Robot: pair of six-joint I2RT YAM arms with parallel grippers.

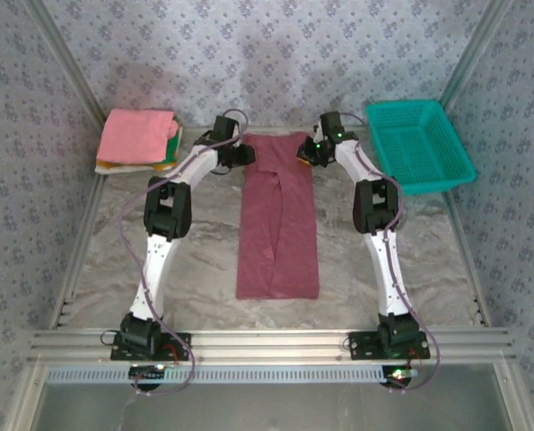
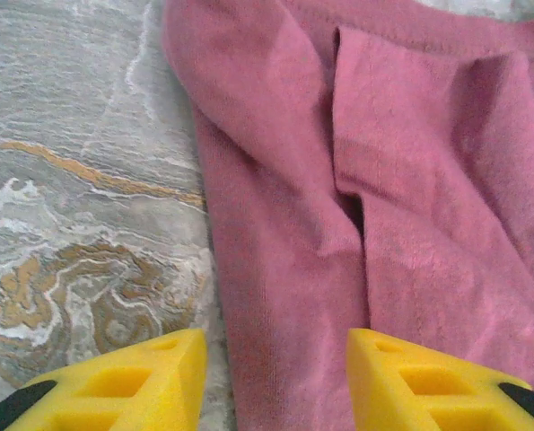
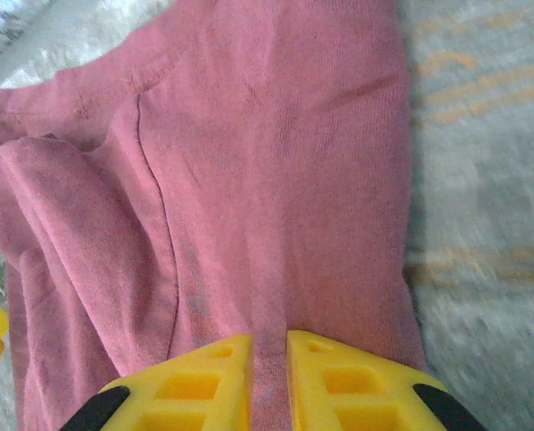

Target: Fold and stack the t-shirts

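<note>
The maroon t-shirt [image 1: 277,224] lies folded into a long narrow strip down the middle of the table. My left gripper [image 1: 241,154] sits at its far left corner. In the left wrist view it [image 2: 277,368] is open, its yellow fingers straddling the left edge of the cloth [image 2: 383,180] without pinching it. My right gripper [image 1: 310,153] rests at the far right corner. Its fingers [image 3: 269,377] stand only narrowly apart over flat maroon cloth [image 3: 275,180], holding nothing. Folded t-shirts [image 1: 139,135] are stacked at the back left, pink on top, yellow-green and white beneath.
A teal mesh basket [image 1: 408,104] stands at the back right, close to the right arm. Patterned walls close in the back and both sides. A metal rail [image 1: 267,341] runs along the near edge. Marbled tabletop [image 1: 195,269] lies bare on both sides of the maroon strip.
</note>
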